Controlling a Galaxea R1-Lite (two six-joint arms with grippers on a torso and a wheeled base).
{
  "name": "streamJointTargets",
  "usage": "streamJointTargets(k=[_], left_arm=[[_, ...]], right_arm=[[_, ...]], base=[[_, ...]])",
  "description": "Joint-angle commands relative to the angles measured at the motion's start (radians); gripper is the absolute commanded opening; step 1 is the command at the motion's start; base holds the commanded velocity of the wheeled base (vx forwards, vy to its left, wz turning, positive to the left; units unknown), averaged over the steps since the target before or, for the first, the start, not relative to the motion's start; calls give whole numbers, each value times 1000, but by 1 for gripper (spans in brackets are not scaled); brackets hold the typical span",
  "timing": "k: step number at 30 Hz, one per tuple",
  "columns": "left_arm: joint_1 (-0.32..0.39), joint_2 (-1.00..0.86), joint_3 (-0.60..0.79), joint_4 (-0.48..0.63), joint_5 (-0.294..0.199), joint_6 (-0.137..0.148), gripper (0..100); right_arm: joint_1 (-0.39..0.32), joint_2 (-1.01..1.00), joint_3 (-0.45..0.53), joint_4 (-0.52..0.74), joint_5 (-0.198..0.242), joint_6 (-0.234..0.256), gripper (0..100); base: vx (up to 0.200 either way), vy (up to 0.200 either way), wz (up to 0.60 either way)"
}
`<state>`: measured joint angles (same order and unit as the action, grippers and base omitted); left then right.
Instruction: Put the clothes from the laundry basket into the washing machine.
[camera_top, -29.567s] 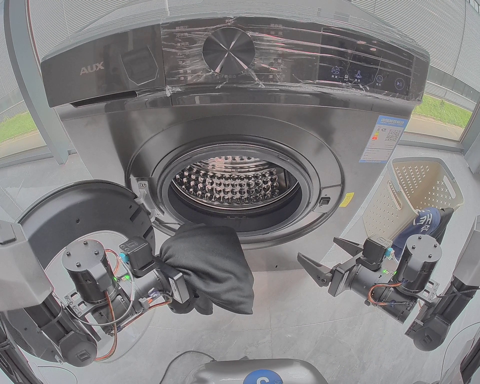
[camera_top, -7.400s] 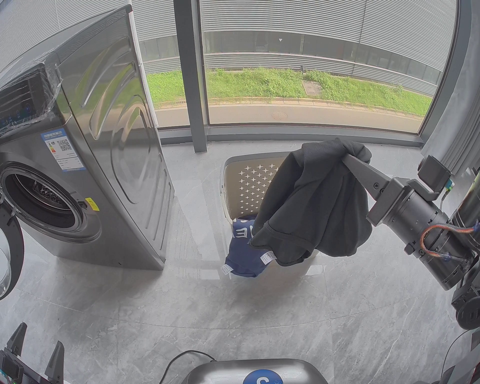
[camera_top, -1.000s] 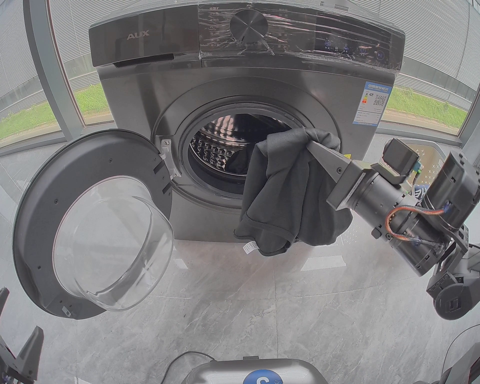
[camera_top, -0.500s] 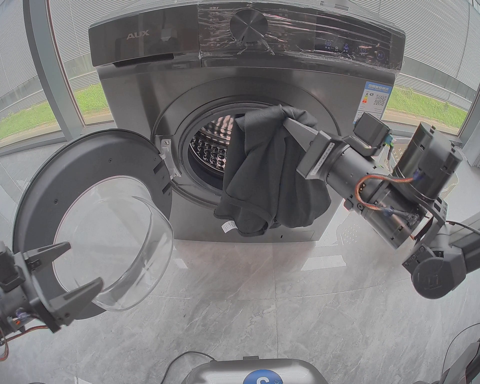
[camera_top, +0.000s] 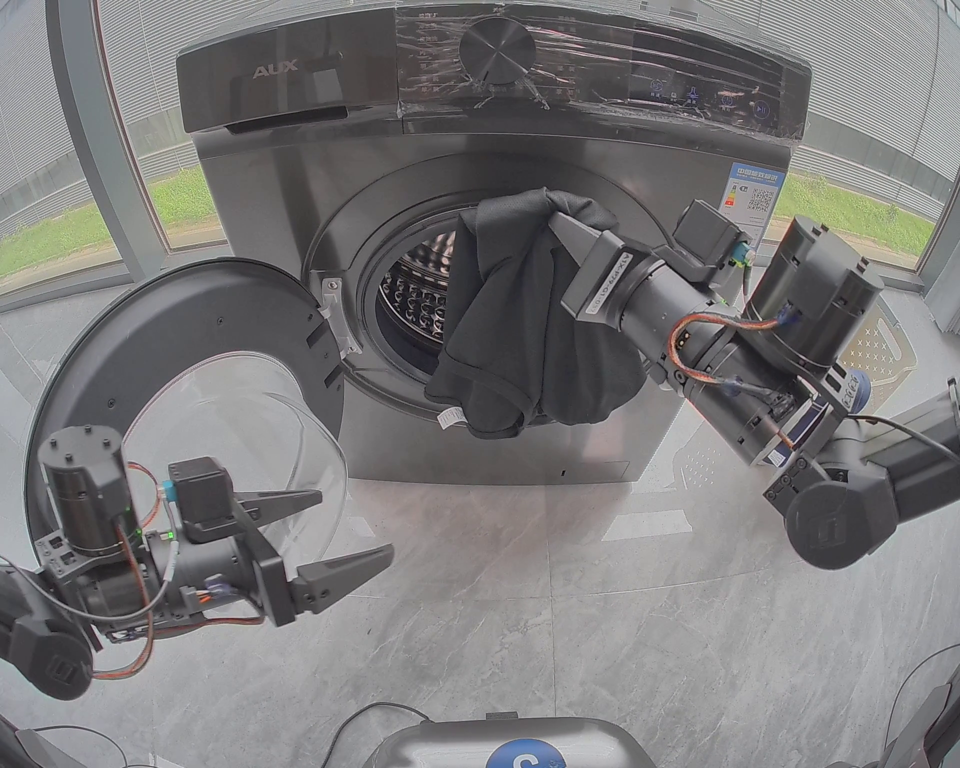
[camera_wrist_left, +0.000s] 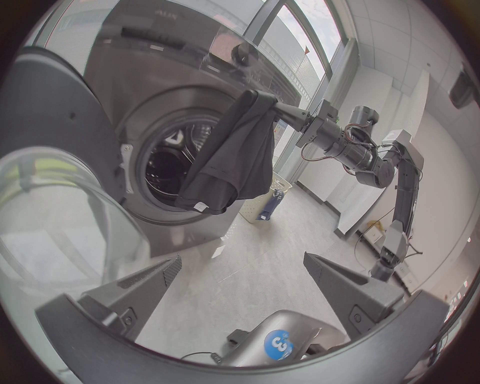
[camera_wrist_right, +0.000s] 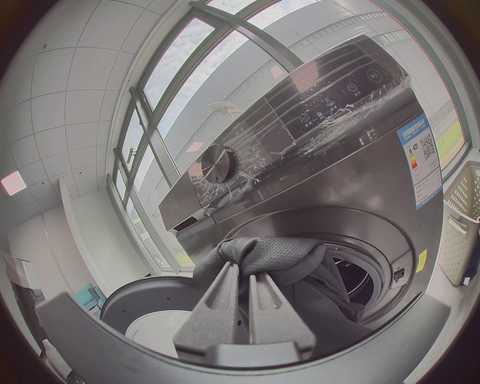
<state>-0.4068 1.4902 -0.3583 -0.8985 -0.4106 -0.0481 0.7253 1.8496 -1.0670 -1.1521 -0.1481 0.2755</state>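
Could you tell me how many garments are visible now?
2: a dark garment hanging from the right gripper before the washing machine opening, and a blue garment at the laundry basket edge. Others may be hidden.

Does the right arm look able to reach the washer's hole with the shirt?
Probably yes: the door is swung wide open, and the right gripper holds the shirt just before the hole, nothing between.
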Motion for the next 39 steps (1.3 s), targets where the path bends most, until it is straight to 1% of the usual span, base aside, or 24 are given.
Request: streamJointTargets(k=[1,2,5,8,12,14,16,18,25,27,28,29,32,34,39], left_arm=[[-72,188,-79,-56,-2,-81,100],[-76,206,-97,-60,-2,-101,100],[-89,257,-136,-74,-4,-131,100],[-93,309,-162,-92,-4,-141,100],[-104,361,-174,-134,-2,-144,100],[-112,378,-182,-154,-2,-153,100],[-119,400,-195,-175,0,-174,100],[-124,417,-211,-186,1,-187,100],[-141,512,-260,-235,4,-193,100],[-141,559,-284,-284,12,-196,100],[-141,562,-286,-287,13,-196,100],[-141,593,-307,-329,46,-202,100],[-142,627,-334,-370,81,-219,100],[-141,636,-344,-382,87,-225,100],[-132,636,-353,-388,87,-226,100]], right_arm=[[6,22,2,2,-10,-1,0],[8,22,2,2,-10,-1,0],[11,16,10,-1,-11,-1,0],[13,14,13,-4,-11,-2,0],[16,11,12,-6,-10,-1,0],[22,11,12,-6,-10,-1,0],[36,11,9,-8,-8,-1,0],[49,11,7,-12,-8,-2,0],[69,8,9,-12,-10,-2,0],[71,0,12,-12,-10,-2,0],[71,0,12,-12,-10,-2,0],[71,-1,12,-12,-10,-2,0],[71,-3,12,-12,-10,-2,0],[71,-4,12,-12,-10,-2,0],[71,-4,12,-12,-10,-2,0]], base=[[0,0,0],[0,0,0],[0,0,0],[0,0,0],[0,0,0],[0,0,0],[0,0,0],[0,0,0],[0,0,0],[0,0,0],[0,0,0],[0,0,0],[0,0,0],[0,0,0],[0,0,0]])
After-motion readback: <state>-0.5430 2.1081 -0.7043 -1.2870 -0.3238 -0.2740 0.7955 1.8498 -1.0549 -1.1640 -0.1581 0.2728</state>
